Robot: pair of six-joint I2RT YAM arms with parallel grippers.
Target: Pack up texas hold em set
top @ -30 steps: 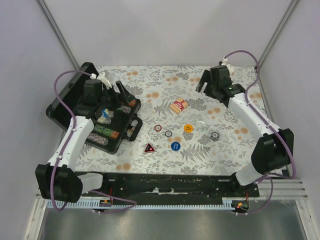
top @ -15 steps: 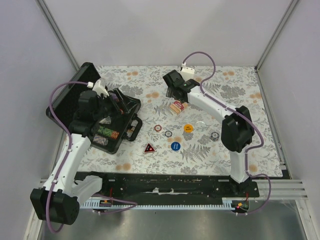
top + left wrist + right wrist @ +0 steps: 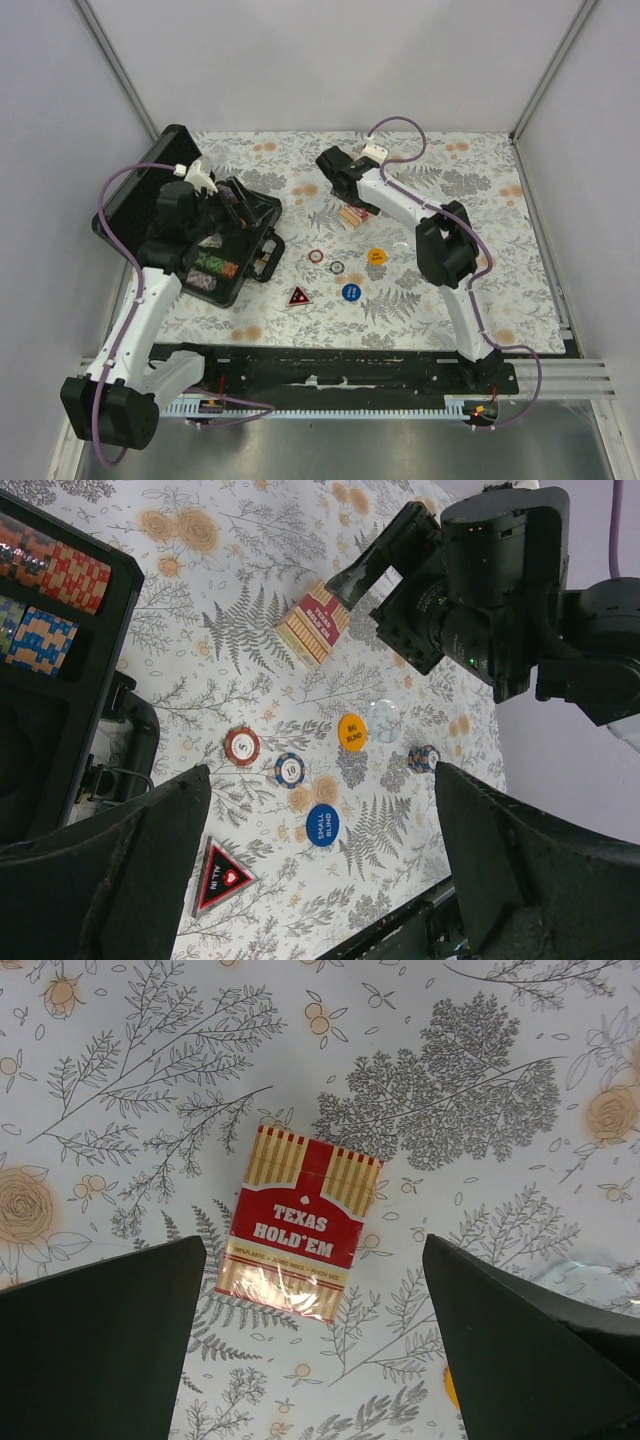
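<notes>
Top view: the open black case (image 3: 128,205) lies at the left of the table (image 3: 423,287). The bent left arm hides much of its tray, so the chip rows (image 3: 212,265) only partly show.

Left wrist: the left gripper (image 3: 322,775) is spread wide and holds nothing, above the round buttons (image 3: 322,824) and the triangle (image 3: 222,878). The case is cut off at the frame edge.

Right wrist: the right gripper (image 3: 312,1245) is spread wide over the flat card box (image 3: 300,1225).

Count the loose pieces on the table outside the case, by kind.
Card box: 1
Loose chips: 3
Blind buttons: 2
Clear disc: 1
All-in triangle: 1
Total: 8
</notes>
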